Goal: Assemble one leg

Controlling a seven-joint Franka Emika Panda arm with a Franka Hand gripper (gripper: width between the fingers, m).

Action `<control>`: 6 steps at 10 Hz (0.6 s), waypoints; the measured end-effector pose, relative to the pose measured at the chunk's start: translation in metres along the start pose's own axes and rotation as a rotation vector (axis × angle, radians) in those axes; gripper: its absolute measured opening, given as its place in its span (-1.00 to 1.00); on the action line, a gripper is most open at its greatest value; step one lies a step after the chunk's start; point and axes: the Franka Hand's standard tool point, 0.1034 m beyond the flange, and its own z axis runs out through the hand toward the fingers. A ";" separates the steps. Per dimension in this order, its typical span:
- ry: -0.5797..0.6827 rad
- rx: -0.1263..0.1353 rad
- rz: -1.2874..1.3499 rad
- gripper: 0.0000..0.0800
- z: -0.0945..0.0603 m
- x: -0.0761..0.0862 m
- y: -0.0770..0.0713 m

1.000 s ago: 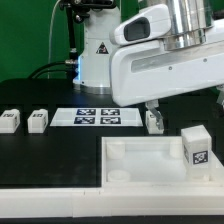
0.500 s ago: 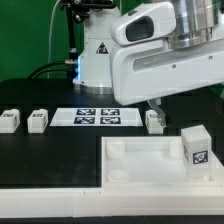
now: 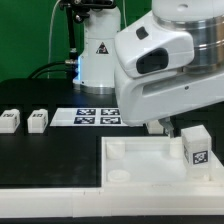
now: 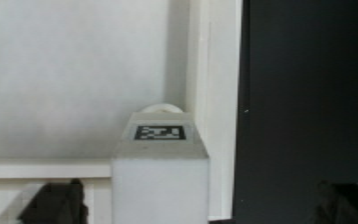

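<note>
Two spare pegs sit on the tabletop at the exterior view's left; the arm has advanced over the leg in the tray; the claw is spread astride it; the grasp is judged imminent.

The arm looms over the tray, beside a tagged leg.

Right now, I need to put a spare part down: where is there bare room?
Free: the black table in front of the leftmost leg and the second leg, up to the tray; the tray's floor beside the standing leg. Crowded: under the arm, by the marker board.
</note>
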 end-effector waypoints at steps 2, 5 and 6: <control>0.045 -0.003 -0.013 0.62 0.000 0.009 0.003; 0.109 -0.015 -0.011 0.62 0.013 0.012 0.007; 0.115 -0.020 -0.011 0.62 0.017 0.008 0.007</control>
